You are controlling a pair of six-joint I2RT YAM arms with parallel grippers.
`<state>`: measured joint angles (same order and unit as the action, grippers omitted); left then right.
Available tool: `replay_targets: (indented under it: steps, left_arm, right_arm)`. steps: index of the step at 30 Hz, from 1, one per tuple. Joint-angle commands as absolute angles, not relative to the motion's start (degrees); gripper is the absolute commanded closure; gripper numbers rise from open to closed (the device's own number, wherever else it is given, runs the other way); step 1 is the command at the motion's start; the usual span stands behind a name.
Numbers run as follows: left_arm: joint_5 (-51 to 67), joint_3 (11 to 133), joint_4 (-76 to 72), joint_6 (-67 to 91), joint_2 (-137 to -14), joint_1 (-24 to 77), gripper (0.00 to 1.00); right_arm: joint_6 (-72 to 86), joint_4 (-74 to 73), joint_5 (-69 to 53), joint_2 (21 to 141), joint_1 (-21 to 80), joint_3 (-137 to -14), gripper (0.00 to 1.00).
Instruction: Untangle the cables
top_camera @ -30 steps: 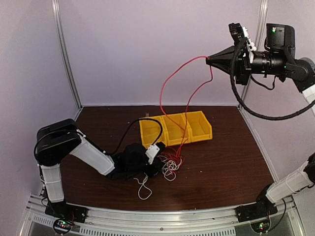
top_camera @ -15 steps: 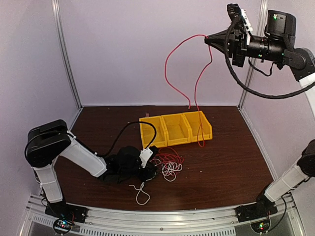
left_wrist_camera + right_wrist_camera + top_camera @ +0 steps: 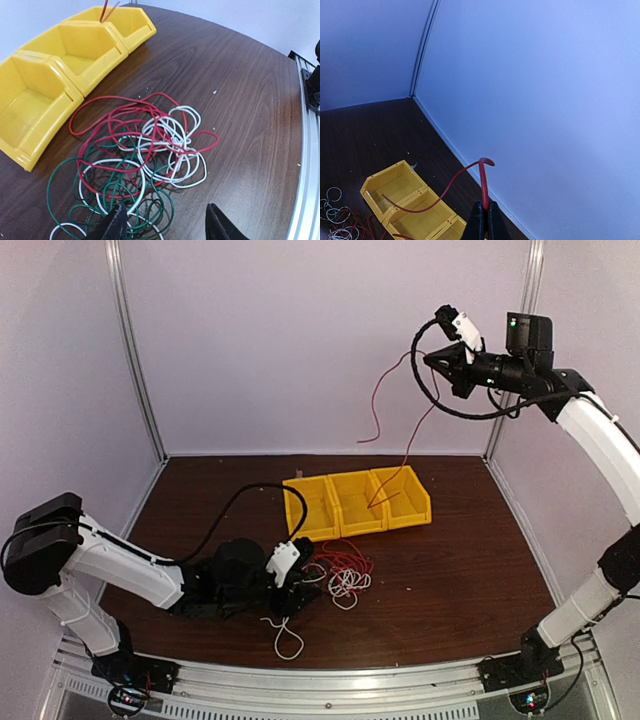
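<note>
Cable [image 3: 483,182] between closed right fingers [image 3: 475,223]

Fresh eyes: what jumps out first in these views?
The right gripper, high by the back wall, has its jaws shut on a red cable trailing down to the yellow bins. On the table, the left gripper's open jaws sit over a red, white and green tangle.

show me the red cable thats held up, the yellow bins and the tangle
red cable [image 3: 483,185]: right wrist view, upright stretch below the bend
yellow bins [image 3: 408,515]: top view, front wall of the rightmost bin
tangle [image 3: 150,144]: left wrist view, middle of the pile
</note>
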<state>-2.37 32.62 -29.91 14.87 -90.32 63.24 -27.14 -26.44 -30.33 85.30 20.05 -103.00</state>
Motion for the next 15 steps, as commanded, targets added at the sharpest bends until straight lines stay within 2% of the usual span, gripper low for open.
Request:
replay_targets:
  steps: [1,4,15]
  left_arm:
    - [-4.5,31.2,-32.8,14.3,-87.1,63.0,0.38]
    - [-5.8,30.3,-33.7,14.9,-87.2,63.0,0.36]
    - [-6.9,30.3,-32.6,16.9,-87.7,63.0,0.39]
  right_arm:
    - [-23.1,-16.2,-29.2,86.4,17.8,-98.8,1.0]
    - [-22.1,-13.4,-28.8,87.9,17.3,-96.4,1.0]
    - [-20.3,-7.7,-28.9,93.9,14.5,-91.3,1.0]
